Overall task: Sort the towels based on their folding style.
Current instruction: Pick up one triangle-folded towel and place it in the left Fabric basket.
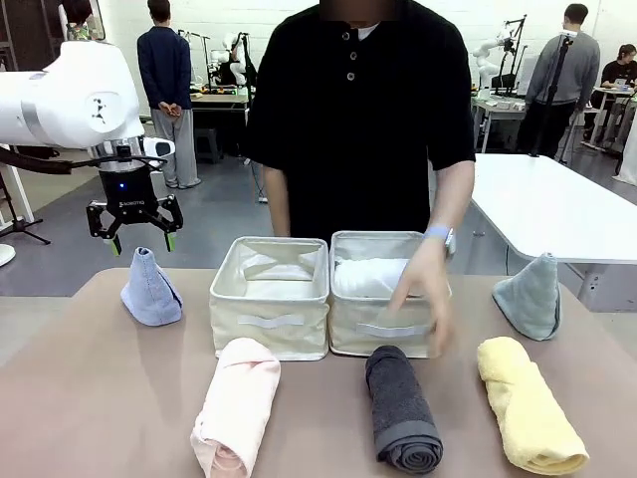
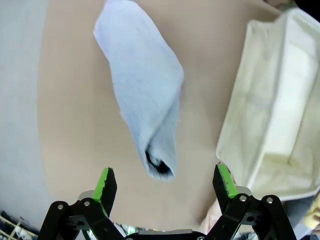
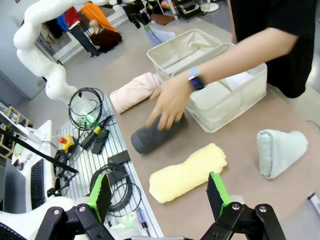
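A light blue cone towel (image 1: 150,289) (image 2: 145,100) stands at the table's left, and my left gripper (image 1: 134,239) (image 2: 166,181) hangs open just above its tip. A grey-teal cone towel (image 1: 531,296) (image 3: 280,150) stands at the right. Along the front lie rolled towels: pink (image 1: 236,403) (image 3: 134,90), dark grey (image 1: 401,406) (image 3: 152,135) and yellow (image 1: 529,403) (image 3: 189,171). A white towel (image 1: 370,277) lies in the right bin. My right gripper (image 3: 159,193) is open above the table's right end, with the yellow roll below it. The person's hand (image 1: 423,299) (image 3: 171,100) reaches over the right bin's front toward the dark grey roll.
Two cream fabric bins stand side by side mid-table, the left bin (image 1: 271,321) (image 2: 272,115) and the right bin (image 1: 383,329) (image 3: 227,102). The person stands right behind them. A white table (image 1: 547,199) lies beyond at the right. Cables and a rack (image 3: 100,150) sit beside the table.
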### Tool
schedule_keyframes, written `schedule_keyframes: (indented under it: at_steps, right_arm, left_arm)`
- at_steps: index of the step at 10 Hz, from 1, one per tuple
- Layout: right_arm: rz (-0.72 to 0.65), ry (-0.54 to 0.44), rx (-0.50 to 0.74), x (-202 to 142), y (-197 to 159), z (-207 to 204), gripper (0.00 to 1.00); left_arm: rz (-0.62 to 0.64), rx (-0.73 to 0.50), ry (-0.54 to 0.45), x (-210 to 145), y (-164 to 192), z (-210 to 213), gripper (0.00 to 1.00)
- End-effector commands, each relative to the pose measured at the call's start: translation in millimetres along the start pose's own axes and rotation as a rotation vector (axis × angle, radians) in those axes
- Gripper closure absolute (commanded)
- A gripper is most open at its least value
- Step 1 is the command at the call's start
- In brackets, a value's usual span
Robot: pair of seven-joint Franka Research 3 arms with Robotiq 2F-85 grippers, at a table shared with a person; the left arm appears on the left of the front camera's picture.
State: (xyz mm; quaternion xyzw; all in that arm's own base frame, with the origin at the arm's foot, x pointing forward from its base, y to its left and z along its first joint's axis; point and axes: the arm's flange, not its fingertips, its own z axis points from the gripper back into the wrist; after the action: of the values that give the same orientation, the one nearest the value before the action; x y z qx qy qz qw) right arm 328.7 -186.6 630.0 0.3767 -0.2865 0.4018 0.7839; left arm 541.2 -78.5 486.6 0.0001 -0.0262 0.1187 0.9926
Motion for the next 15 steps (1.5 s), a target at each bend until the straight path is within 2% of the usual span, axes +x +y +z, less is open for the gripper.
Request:
schedule_keyframes:
  at_steps: [1,5,6,7,8,9,10,15]
  right_arm:
    - [0.014,-0.016,0.008,0.7,0.4,0.4,0.0]
    - [0.014,-0.016,0.008,0.7,0.4,0.4,0.0]
    - [0.014,-0.016,0.008,0.7,0.4,0.4,0.0]
    - [0.014,-0.016,0.008,0.7,0.4,0.4,0.0]
    - [0.014,-0.016,0.008,0.7,0.4,0.4,0.0]
    - [0.014,-0.016,0.008,0.7,0.4,0.4,0.0]
    - [0.014,-0.016,0.008,0.7,0.4,0.4,0.0]
    - [0.014,-0.016,0.008,0.7,0.4,0.4,0.0]
  left_arm:
    - [0.043,0.059,-0.013,6.8,-0.1,-20.6,0.0]
    - [0.033,0.056,-0.007,11.8,2.4,-32.6,0.0]
    - [0.015,0.057,-0.037,11.2,4.1,-32.4,0.54]
    - [0.021,0.059,-0.05,11.2,5.2,-31.9,0.54]
    - [0.023,0.06,-0.05,11.4,5.3,-32.0,1.0]
    - [0.024,0.062,-0.048,11.9,5.7,-31.9,0.58]
    - [0.027,0.067,-0.05,12.4,6.4,-32.2,1.0]
    - [0.01,0.072,-0.021,14.5,7.5,-33.0,1.0]
